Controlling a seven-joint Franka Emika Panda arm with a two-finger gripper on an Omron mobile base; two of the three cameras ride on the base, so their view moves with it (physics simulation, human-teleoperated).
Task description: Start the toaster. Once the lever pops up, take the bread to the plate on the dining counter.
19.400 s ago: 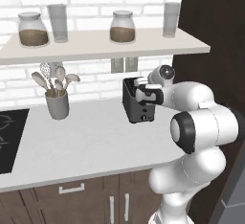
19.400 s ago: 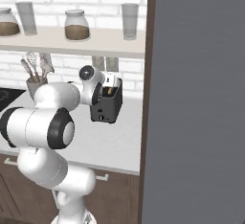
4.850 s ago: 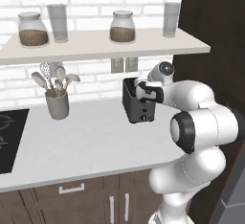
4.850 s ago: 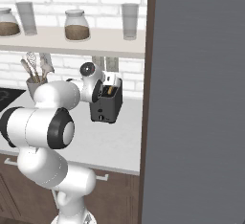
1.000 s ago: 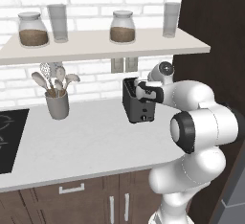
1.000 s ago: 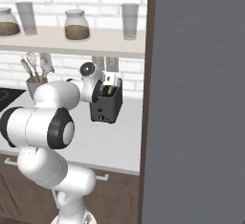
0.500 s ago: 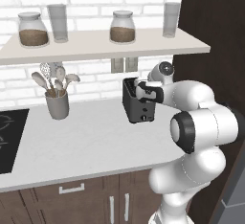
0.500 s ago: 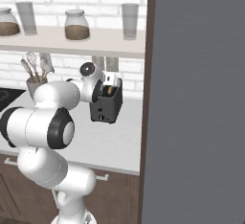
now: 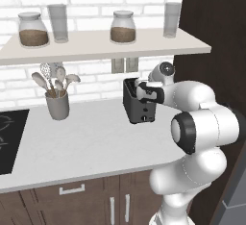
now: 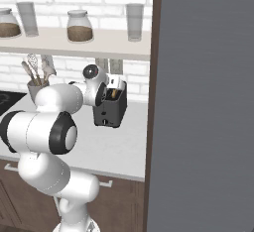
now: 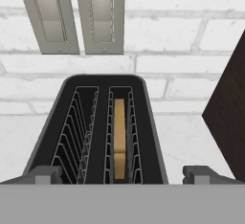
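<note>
The dark toaster (image 9: 140, 109) (image 10: 109, 112) stands on the white counter against the brick wall. In the hand view I look down into the toaster (image 11: 98, 137); the tan bread (image 11: 119, 137) sits deep in its right slot and the left slot is bare. An edge of the bread (image 10: 114, 94) peeks from the top in the right base view. My gripper (image 9: 144, 91) (image 10: 106, 90) (image 11: 122, 175) hovers open just above the toaster's near end, one fingertip (image 11: 44, 173) on each side, holding nothing. The plate and the dining counter are out of view.
A grey utensil holder (image 9: 57, 105) stands left of the toaster, and a black cooktop (image 9: 9, 137) lies at the far left. A shelf (image 9: 101, 43) with jars and glasses hangs overhead. Two light switches (image 11: 72, 15) sit behind the toaster. A dark tall cabinet (image 10: 203, 102) bounds the right.
</note>
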